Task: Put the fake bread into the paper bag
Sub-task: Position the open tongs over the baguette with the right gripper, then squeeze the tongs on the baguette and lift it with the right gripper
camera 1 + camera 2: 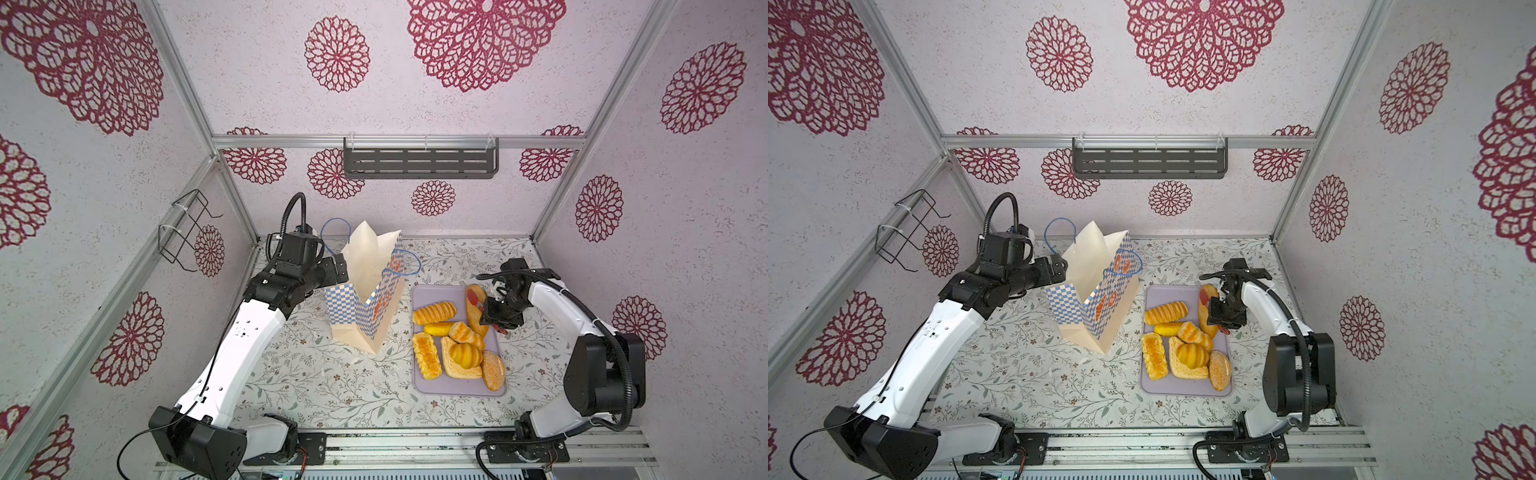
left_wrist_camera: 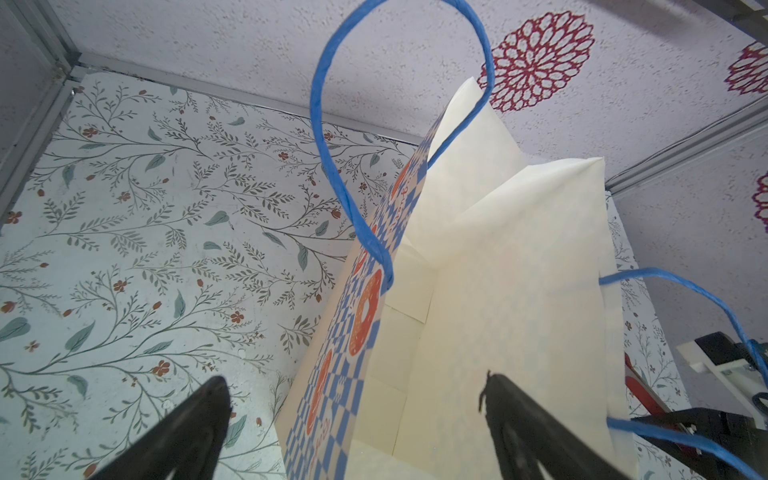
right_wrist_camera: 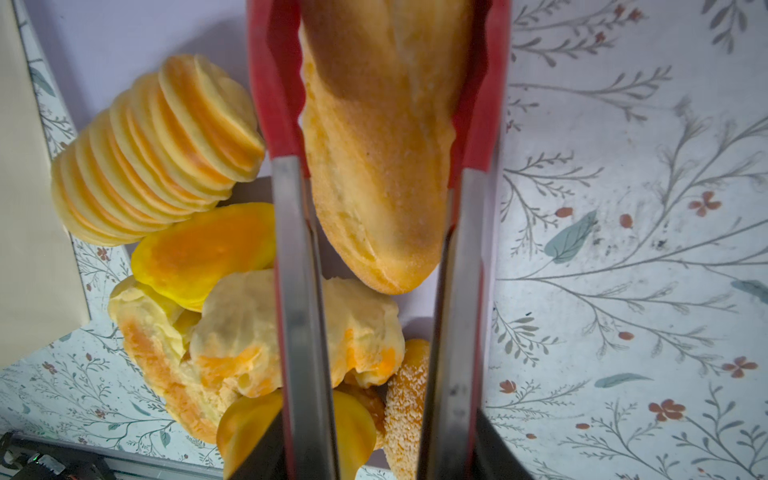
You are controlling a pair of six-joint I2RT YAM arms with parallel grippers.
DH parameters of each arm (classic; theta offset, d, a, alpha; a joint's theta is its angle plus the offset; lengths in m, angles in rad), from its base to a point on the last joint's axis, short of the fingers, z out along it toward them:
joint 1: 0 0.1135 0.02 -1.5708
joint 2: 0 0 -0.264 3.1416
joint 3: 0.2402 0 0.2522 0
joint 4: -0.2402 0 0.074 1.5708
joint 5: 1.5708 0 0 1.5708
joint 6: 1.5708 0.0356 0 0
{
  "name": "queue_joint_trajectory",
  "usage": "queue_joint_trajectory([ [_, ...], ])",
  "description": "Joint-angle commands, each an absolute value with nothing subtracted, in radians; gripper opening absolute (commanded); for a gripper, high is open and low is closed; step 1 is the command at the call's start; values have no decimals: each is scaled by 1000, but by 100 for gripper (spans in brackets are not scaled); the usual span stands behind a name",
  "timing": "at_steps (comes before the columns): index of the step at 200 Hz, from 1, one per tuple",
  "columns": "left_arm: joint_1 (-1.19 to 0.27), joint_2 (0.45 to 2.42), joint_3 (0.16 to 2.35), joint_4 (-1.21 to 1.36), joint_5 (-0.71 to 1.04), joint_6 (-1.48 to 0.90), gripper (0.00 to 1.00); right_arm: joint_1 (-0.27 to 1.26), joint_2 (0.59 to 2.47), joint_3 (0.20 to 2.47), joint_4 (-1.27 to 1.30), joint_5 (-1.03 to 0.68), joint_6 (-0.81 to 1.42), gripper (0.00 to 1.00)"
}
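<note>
The right claw [image 1: 494, 318] is clamped on the red tongs [image 3: 278, 83]. The tong arms straddle the long loaf [image 3: 374, 166], one red tip close against each flank. The loaf lies at the 1 o'clock corner of the lilac tray [image 1: 457, 388], with the claw at its 3 o'clock. The remaining fake bread [image 1: 434, 312] is piled on the tray toward 6 o'clock. The paper bag [image 1: 365, 270] stands upright on the desk [image 1: 311, 374] at the tray's 9 o'clock. The left claw [image 2: 355, 386], jaws spread wide, sits at the 9 o'clock side of the bag rim, with the near wall between its fingers.
</note>
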State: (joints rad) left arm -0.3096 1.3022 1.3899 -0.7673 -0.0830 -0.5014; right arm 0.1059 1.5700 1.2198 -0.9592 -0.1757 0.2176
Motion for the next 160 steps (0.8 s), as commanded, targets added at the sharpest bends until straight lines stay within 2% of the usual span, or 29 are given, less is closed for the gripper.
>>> queue_joint_trajectory([
  [1, -296, 1285, 1384, -749, -73, -489, 98, 109, 1526, 1260, -965, -151, 206, 44],
  [29, -292, 1291, 1388, -755, -72, -489, 98, 110, 1492, 1256, -965, -141, 213, 39],
  [121, -290, 1292, 1394, -767, -60, -506, 100, 109, 1381, 1285, -968, -131, 227, 35],
  [160, -290, 1304, 1394, -775, -52, -510, 95, 110, 1325, 1366, -972, -186, 254, 35],
])
